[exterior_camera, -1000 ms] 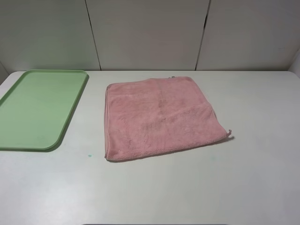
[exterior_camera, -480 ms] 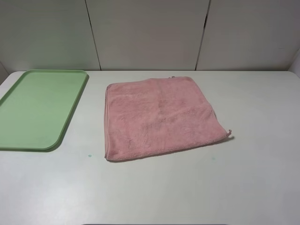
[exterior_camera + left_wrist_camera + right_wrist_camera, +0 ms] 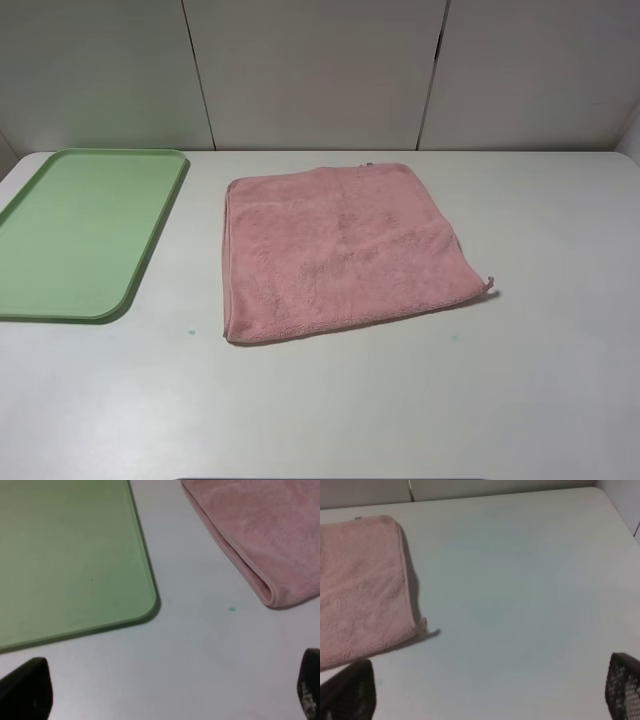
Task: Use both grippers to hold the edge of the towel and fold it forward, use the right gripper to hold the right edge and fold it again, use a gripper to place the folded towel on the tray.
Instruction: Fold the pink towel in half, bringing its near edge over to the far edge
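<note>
Exterior high view: towel flat at centre of table; tray to its left, apart. No arm visible there.
Left gripper: jaws wide apart, nothing held, near tray corner.
Right gripper: jaws wide apart, nothing held, near loop tag.
Risk: towel side facing tray looks doubled, so shallow pinch may lift top layer only. Uneven two-arm lift would skew fold.
</note>
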Controlling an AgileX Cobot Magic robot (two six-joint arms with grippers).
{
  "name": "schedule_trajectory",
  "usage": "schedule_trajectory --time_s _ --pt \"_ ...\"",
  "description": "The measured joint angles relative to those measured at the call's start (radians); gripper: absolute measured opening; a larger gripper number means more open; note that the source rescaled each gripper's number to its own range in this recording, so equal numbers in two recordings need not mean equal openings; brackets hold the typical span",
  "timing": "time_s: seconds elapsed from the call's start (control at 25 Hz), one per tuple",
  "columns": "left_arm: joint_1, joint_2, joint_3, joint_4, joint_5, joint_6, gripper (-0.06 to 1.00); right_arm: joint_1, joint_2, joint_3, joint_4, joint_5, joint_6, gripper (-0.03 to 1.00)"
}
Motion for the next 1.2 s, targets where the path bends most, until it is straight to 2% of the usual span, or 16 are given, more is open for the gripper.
schedule_trajectory --time_s 0.76,1.2 --pt "0.000 0.004 0.000 0.000 0.000 0.000 0.98 0.000 0.011 0.000 0.001 0.000 0.000 1.00" --pt "0.000 0.231 0.000 -0.002 0.002 0.000 0.98 0.000 0.227 0.000 0.043 -0.001 -0.014 1.00"
